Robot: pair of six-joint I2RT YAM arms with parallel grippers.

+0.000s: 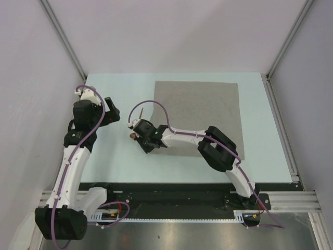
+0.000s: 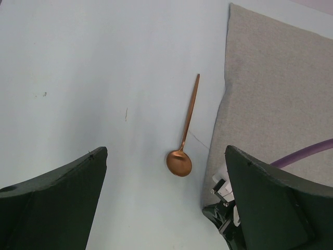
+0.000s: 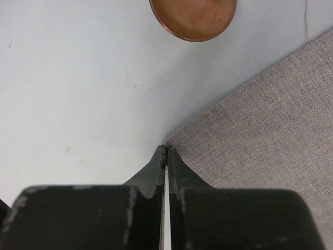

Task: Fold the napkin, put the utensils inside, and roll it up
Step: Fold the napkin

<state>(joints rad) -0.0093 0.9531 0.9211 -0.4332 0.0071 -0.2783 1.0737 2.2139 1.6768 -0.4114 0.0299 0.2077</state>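
The grey-beige napkin lies flat and unfolded on the right half of the table. The small brown spoon lies just left of its left edge, bowl towards me. My right gripper is low at the napkin's near-left corner, shut on the tip of that corner. The spoon's bowl lies just ahead of its fingertips. My left gripper is open and empty above the table left of the spoon. In the left wrist view the spoon and the napkin show between and beyond its fingers.
The pale blue table top is enclosed by white walls at the back and sides. A black rail runs along the near edge by the arm bases. The right arm's purple cable loops over the napkin's left part.
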